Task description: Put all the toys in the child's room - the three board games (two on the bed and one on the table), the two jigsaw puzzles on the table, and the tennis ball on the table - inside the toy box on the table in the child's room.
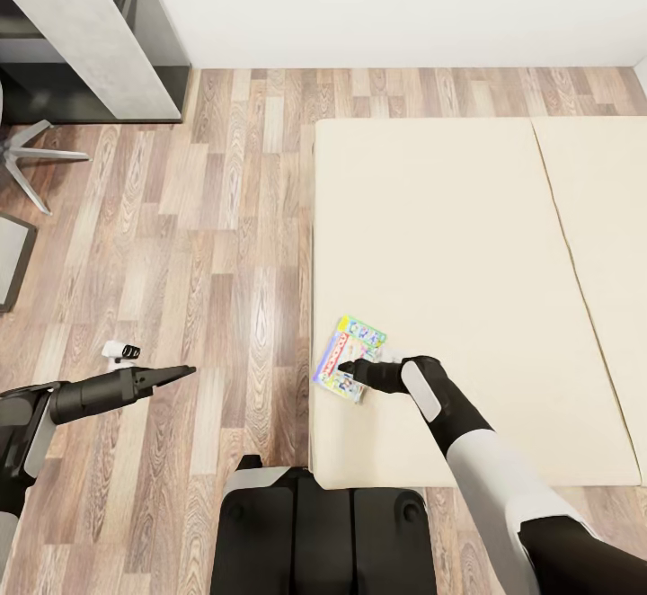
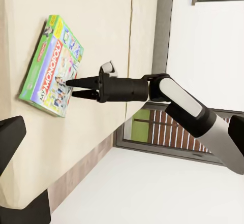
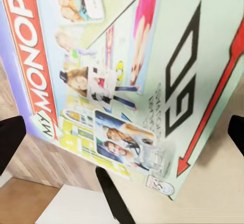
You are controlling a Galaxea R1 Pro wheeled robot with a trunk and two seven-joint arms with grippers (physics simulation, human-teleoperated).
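A colourful Monopoly board game (image 1: 349, 358) lies flat on the cream bed (image 1: 467, 244), close to its left edge. My right gripper (image 1: 345, 368) is open and hovers just over the box, its tips at the lid. In the left wrist view the same game (image 2: 51, 66) rests on the mattress with the right gripper (image 2: 72, 89) pointing at its face. The right wrist view is close on the game's lid (image 3: 127, 71), with one dark fingertip (image 3: 10, 137) at each side. My left gripper (image 1: 184, 369) hangs open over the wooden floor, left of the bed and holding nothing.
A grey desk unit (image 1: 90, 29) stands at the far left against the white wall, with chair legs (image 1: 27, 159) beside it. A small white camera is mounted on my left wrist. My dark base (image 1: 323, 523) sits at the bed's near corner.
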